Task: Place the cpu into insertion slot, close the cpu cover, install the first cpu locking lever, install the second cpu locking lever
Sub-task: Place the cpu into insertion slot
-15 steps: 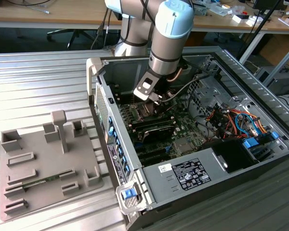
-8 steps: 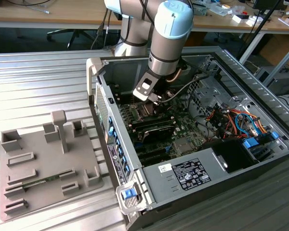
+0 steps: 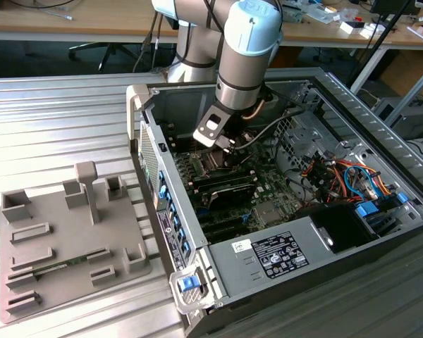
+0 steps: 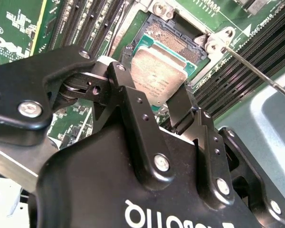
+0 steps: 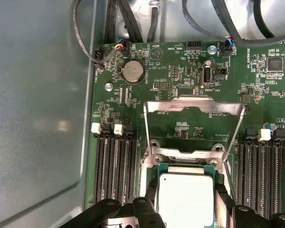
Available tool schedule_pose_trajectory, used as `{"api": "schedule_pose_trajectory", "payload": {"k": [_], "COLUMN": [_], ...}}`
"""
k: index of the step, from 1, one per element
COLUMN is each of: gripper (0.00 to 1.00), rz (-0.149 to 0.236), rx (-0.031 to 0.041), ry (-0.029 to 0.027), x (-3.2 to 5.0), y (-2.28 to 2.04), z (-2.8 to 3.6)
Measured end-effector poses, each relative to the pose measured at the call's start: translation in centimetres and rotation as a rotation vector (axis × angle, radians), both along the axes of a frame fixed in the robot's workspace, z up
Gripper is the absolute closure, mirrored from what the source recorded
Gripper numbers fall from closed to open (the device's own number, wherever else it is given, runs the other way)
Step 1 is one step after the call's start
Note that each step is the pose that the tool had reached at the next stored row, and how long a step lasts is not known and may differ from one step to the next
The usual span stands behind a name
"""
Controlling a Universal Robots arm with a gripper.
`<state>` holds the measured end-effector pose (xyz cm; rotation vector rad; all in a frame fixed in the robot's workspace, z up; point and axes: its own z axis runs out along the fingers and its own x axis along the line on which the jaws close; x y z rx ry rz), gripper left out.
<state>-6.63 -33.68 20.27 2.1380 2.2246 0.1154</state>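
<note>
Of the 4 steps, the 1st is under way and, by my reading, none is finished. The pincer (image 4: 151,91) is clamped on the cpu (image 4: 159,76), its fingers (image 4: 119,76) pressing 2 opposite edges, silvery top facing the wrist cameras. The chip hangs close over the insertion slot (image 4: 175,34) and partly covers it. The slot's contact field shows bare beyond the chip's far edge, so I judge it not seated (whether any edge touches the slot I cannot tell).

In the first wrist view the cpu cover (image 5: 194,105) stands swung open on the side of the slot away from the pincer (image 5: 185,211), its open middle showing the green board behind it. A thin locking lever (image 4: 256,71) slants free beside the slot and looks unlatched. Seating, closing the cover and both levers remain. In the exterior view the pincer (image 3: 222,144) is down inside the computer case (image 3: 197,232) on the bench (image 3: 56,105).
</note>
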Motion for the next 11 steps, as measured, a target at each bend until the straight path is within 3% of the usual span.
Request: {"api": "schedule_pose_trajectory", "payload": {"k": [3, 11], "gripper": [0.45, 0.45], "rz": [0.0, 0.0], "rx": [0.0, -0.0001], "ry": [-0.0002, 0.0], "x": [-0.44, -0.67], "y": [0.02, 0.02], "z": [-0.02, -0.21]}}
